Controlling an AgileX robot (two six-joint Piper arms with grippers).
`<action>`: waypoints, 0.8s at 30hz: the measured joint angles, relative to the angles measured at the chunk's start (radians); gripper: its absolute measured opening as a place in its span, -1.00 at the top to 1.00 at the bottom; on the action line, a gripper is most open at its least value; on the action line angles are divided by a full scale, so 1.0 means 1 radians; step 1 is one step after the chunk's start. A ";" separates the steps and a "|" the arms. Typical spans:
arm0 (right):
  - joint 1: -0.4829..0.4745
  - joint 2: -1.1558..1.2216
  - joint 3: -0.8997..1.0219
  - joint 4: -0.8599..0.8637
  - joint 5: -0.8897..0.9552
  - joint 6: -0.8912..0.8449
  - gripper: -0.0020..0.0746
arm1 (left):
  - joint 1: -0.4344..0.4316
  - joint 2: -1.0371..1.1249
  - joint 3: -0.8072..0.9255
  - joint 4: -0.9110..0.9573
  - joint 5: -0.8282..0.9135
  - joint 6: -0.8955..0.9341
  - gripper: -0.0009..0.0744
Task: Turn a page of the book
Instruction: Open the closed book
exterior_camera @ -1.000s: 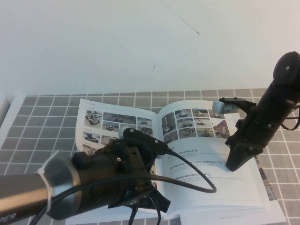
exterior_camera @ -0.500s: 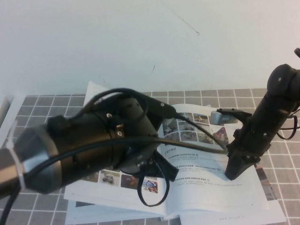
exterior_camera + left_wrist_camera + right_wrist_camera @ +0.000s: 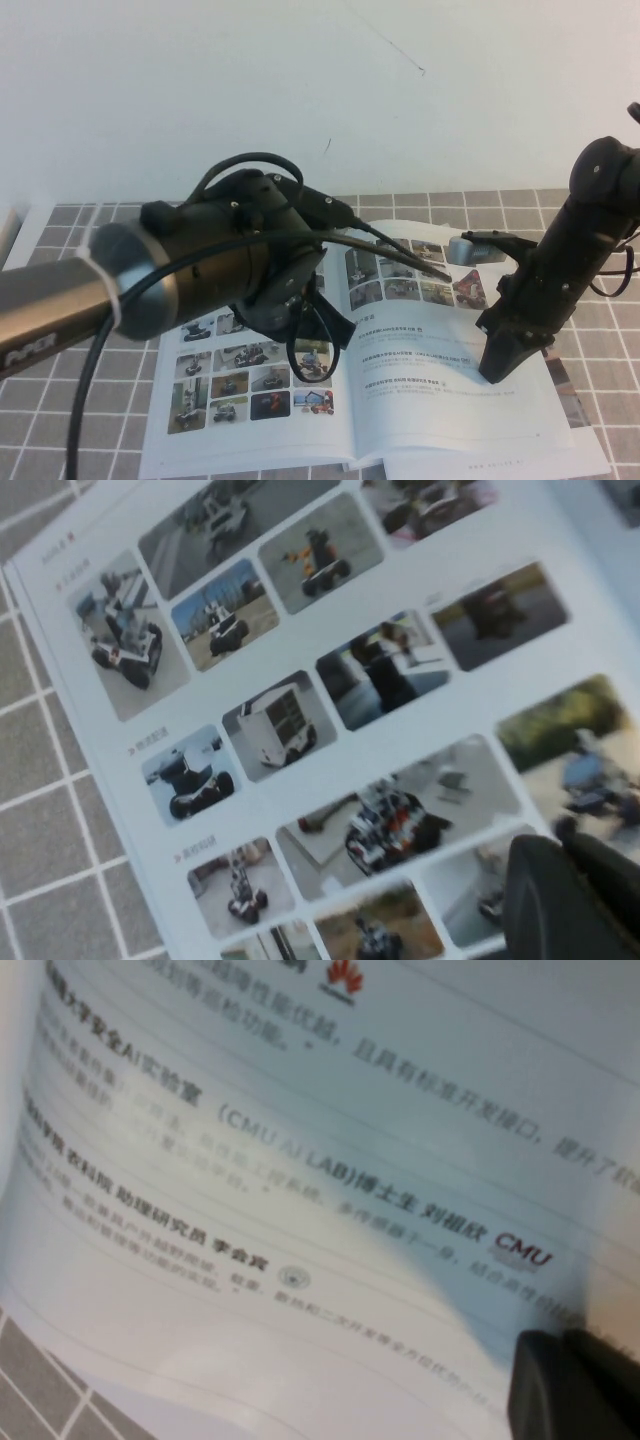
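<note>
The book [image 3: 450, 400] lies open on the tiled mat. The page [image 3: 235, 375] lies flat on the left side with its grid of colour photos up; it fills the left wrist view [image 3: 300, 710]. My left gripper [image 3: 337, 327] hangs well above the book near the spine, and its fingers [image 3: 560, 900] are shut and empty over the photos. My right gripper [image 3: 493, 372] stands shut with its tip on the right-hand text leaf [image 3: 300, 1190], and its fingers [image 3: 575, 1385] touch the paper.
White magazine sheets [image 3: 500, 465] stick out under the book at the front right. The grey tiled mat [image 3: 80, 250] surrounds the book. A black cable loop [image 3: 310, 360] hangs from my left arm over the page. A white wall stands behind.
My left arm swung up and back from the front left to over the book's middle. The photo leaf stood lifted half a second ago and now lies flat on the left. The right gripper came down a little onto the page.
</note>
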 joint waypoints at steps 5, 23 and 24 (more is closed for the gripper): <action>0.000 0.000 0.000 0.009 -0.004 -0.001 0.95 | 0.057 0.114 0.000 -0.036 -0.072 0.018 0.99; 0.000 -0.002 0.000 0.046 -0.023 0.039 0.95 | 0.068 0.254 -0.006 -0.044 -0.164 0.038 0.99; 0.000 -0.007 0.000 0.046 -0.010 0.037 0.95 | 0.068 0.249 -0.006 -0.038 -0.157 0.039 0.99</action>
